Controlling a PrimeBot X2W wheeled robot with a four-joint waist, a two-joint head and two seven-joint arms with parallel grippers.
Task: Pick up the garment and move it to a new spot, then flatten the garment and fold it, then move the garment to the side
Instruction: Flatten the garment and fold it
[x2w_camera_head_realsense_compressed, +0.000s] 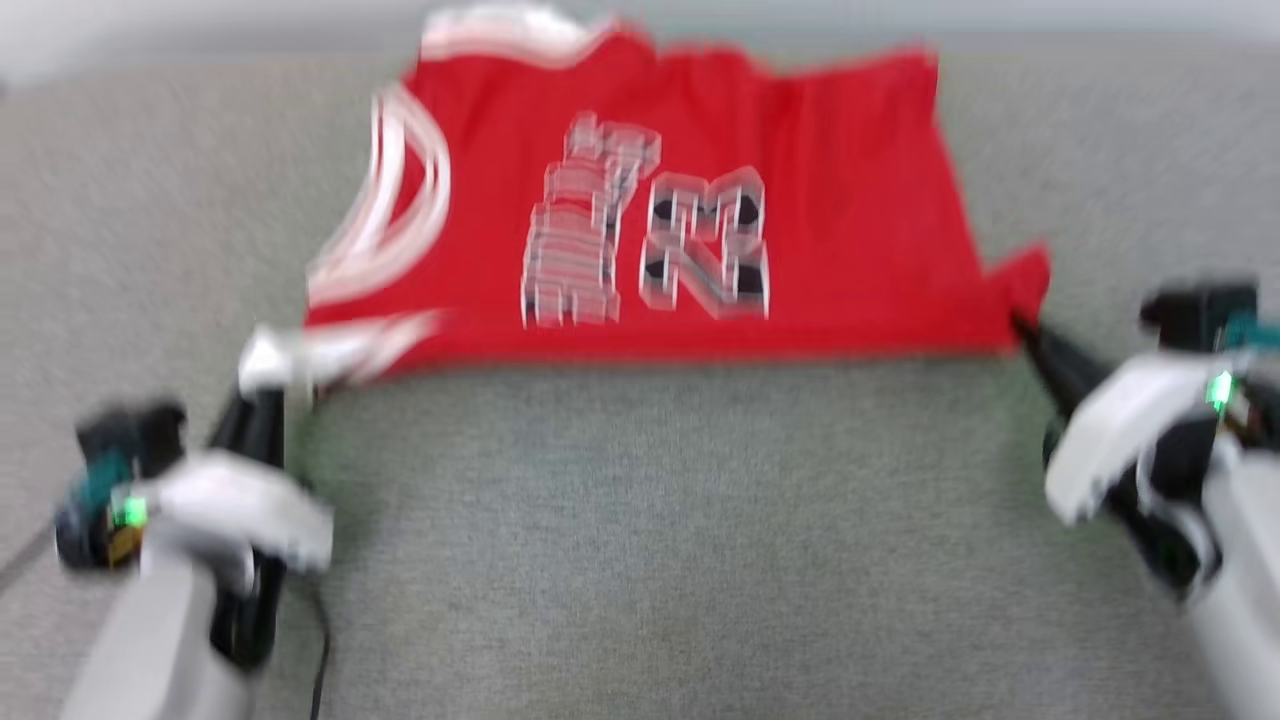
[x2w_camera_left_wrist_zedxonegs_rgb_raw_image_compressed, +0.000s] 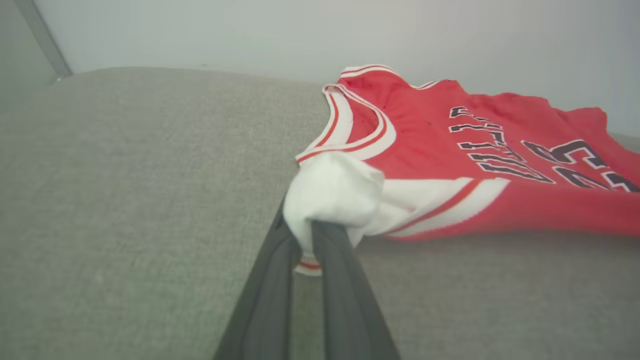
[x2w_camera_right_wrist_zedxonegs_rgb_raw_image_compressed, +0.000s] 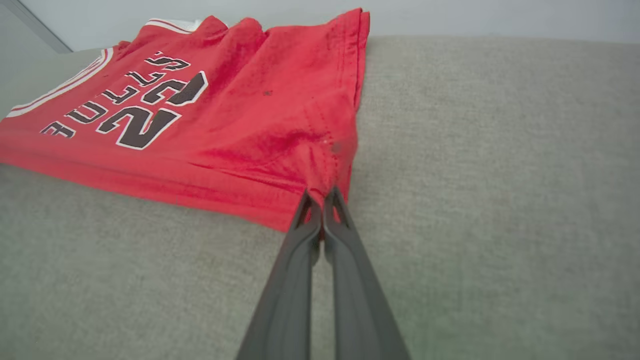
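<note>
While left jaws are pinching the shirt (x2w_camera_head_realsense_compressed: 690, 190) sleeve (x2w_camera_left_wrist_zedxonegs_rgb_raw_image_compressed: 334, 194) and right jaws the hem (x2w_camera_right_wrist_zedxonegs_rgb_raw_image_compressed: 326, 167), uneven pulling is risking a slip.

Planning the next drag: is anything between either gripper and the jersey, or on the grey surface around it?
Nothing visible. The left gripper is shut on the white sleeve of the garment, the right gripper on its red hem corner, and the grey surface around it shows no other object.

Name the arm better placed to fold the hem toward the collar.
Probably right: the right pincer is shut on the jersey at its hem corner; the left pincer grips the bunched white sleeve.
</note>
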